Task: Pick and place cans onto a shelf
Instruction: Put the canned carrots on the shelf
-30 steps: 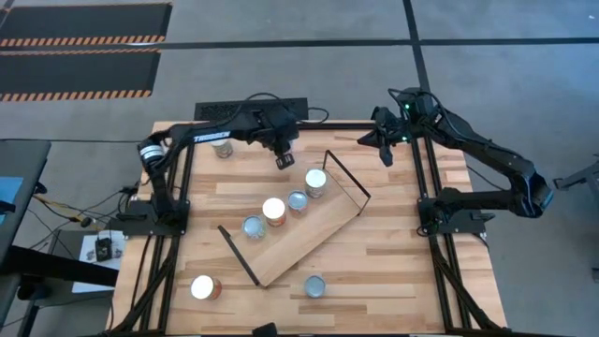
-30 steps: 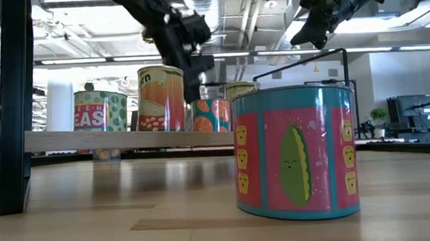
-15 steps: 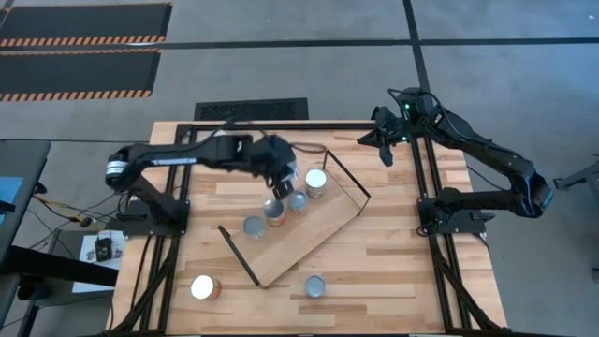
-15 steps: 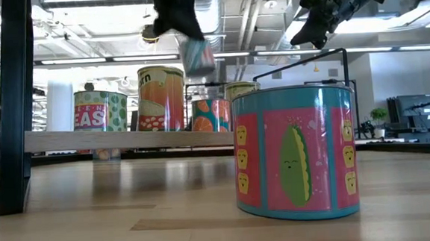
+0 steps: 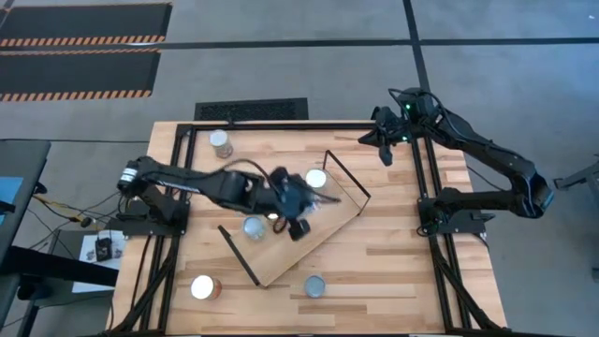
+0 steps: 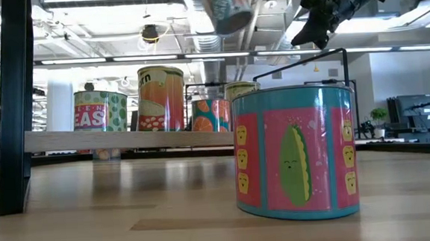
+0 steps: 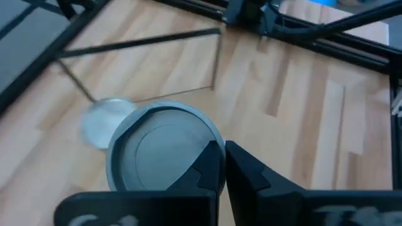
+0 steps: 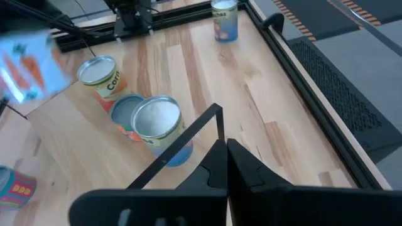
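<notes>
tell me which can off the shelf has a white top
The small round orange-sided tin, lower left in the high view; the upper-left tin and lower-middle tin have duller tops.

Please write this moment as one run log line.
left gripper: shut on can, above shelf | right gripper: shut, waiting at far table edge

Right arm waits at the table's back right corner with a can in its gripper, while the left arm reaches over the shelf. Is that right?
Not quite: the right gripper is shut and holds nothing, as the right wrist view shows. It does wait at the back right while the left arm reaches over the shelf.
</notes>
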Robot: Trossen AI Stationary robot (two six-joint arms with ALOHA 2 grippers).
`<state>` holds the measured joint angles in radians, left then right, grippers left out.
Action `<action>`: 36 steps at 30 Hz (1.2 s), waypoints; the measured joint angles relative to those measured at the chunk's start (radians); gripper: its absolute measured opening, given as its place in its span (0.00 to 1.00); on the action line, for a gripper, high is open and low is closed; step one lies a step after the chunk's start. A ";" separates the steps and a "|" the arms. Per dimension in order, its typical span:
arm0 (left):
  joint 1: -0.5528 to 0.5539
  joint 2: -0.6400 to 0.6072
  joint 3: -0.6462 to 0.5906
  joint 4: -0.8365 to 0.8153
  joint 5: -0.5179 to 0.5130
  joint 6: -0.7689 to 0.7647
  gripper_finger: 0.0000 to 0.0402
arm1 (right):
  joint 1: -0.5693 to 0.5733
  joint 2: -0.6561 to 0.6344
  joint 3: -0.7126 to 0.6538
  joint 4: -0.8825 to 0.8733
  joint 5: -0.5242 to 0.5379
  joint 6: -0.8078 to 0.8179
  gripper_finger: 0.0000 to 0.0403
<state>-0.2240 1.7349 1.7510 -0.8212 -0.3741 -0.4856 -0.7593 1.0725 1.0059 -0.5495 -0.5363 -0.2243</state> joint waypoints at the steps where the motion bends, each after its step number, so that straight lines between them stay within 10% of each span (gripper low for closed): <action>1: -0.018 0.016 0.007 0.000 -0.004 -0.017 0.00 | 0.000 -0.006 0.000 0.001 0.000 0.006 0.03; 14: -0.233 0.135 0.020 -0.100 -0.025 -0.428 0.00 | -0.002 -0.099 0.001 -0.029 0.003 0.038 0.03; 36: -0.230 0.222 0.011 -0.375 0.094 -0.889 0.00 | -0.003 -0.104 0.001 -0.024 0.003 0.010 0.03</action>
<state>-0.4539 1.9570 1.7618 -1.1960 -0.2800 -1.3743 -0.7619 0.9684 1.0065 -0.5735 -0.5335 -0.2140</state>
